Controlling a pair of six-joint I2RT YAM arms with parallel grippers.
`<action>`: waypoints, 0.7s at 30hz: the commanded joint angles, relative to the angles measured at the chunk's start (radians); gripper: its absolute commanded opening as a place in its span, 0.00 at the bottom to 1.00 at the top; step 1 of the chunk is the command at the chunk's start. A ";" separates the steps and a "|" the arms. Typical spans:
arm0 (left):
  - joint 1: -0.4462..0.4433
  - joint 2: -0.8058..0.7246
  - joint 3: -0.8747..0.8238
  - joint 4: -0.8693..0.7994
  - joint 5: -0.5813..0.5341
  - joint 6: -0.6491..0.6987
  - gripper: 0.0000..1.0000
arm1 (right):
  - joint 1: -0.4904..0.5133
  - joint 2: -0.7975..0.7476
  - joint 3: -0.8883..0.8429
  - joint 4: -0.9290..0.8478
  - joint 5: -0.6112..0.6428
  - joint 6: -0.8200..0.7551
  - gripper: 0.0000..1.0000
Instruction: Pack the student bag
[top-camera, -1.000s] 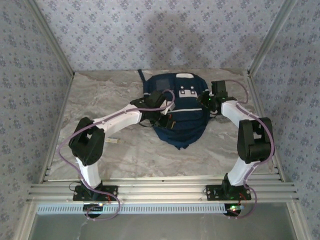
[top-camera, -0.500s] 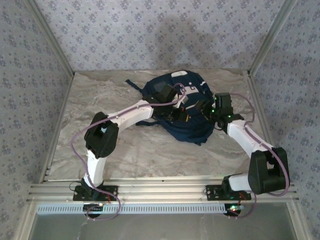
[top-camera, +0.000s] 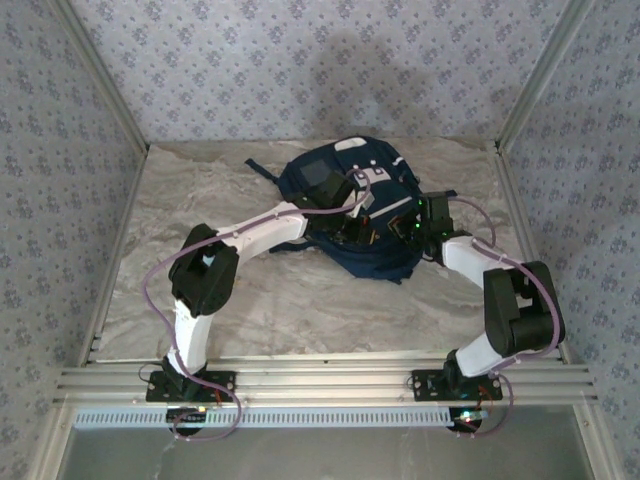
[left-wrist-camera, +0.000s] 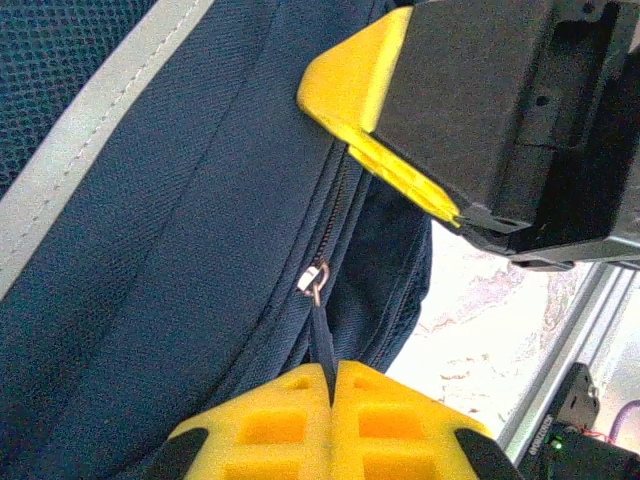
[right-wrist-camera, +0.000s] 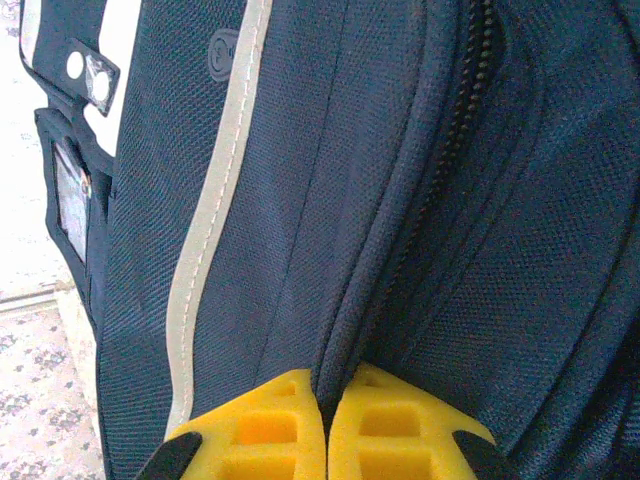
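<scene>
- At the left gripper (left-wrist-camera: 332, 372), the fingers are seen pressed shut on the dark pull tab (left-wrist-camera: 322, 335) of the zipper slider (left-wrist-camera: 314, 280). The thin tab could be lost if it is tugged askew.
- Beside the zipper track (right-wrist-camera: 455, 130), the right gripper (right-wrist-camera: 325, 385) is closed on a fold of the student bag (right-wrist-camera: 250, 250). Loose fabric may be drawn into the teeth and the slider jammed.
- Farther off, the bag is found lying unanchored on the table (top-camera: 200, 190), toward its far side. It might be dragged instead of the zipper being run.

White arm links (top-camera: 250, 232), black joint housings (top-camera: 205, 280), looping purple cables (top-camera: 148, 290), yellow grid-moulded fingertips (left-wrist-camera: 270, 425), green base LEDs (top-camera: 465, 412).
</scene>
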 joint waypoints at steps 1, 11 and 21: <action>0.000 -0.044 -0.008 -0.021 -0.048 0.052 0.00 | -0.002 -0.048 -0.003 0.005 0.058 -0.026 0.00; 0.013 -0.093 -0.106 -0.044 -0.182 0.125 0.00 | -0.033 -0.071 -0.017 -0.011 0.086 -0.026 0.00; 0.102 -0.188 -0.324 0.121 -0.354 0.127 0.00 | -0.074 -0.092 -0.014 -0.018 0.086 -0.030 0.00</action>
